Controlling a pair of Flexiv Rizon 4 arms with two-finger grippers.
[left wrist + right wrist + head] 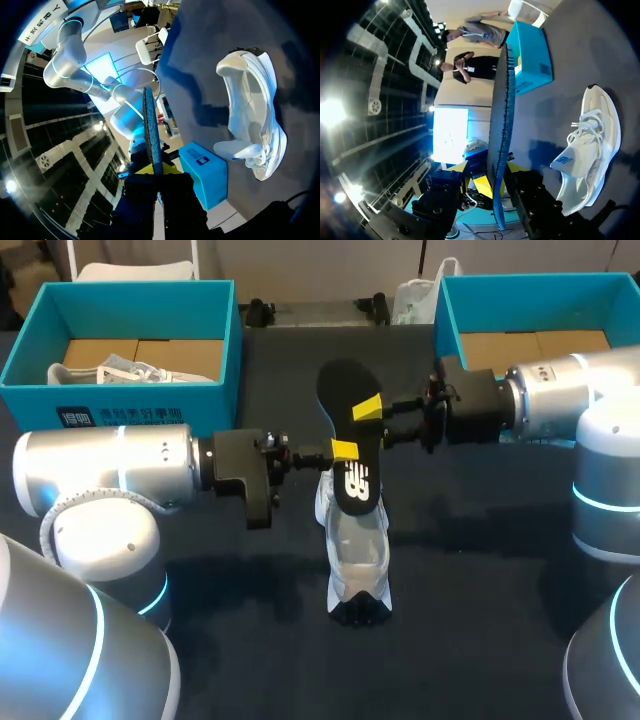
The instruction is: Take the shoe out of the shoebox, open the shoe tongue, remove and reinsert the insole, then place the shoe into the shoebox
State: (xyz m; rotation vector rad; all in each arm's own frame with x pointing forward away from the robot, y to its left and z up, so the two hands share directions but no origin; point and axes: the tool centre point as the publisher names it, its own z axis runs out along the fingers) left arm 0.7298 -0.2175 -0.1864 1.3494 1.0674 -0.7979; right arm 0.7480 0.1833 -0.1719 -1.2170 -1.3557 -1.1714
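The left arm (110, 475) comes in from the left with its silver forearm lying level and its black wrist (245, 478) pointing toward the middle. The fingers of the left gripper (344, 450) are closed flat on both faces of the insole (345, 390), low on it. The right arm (560, 400) reaches in level from the right. The right gripper (368, 408) pinches the same insole higher up. The two grippers sit close together above the counter (480, 570).
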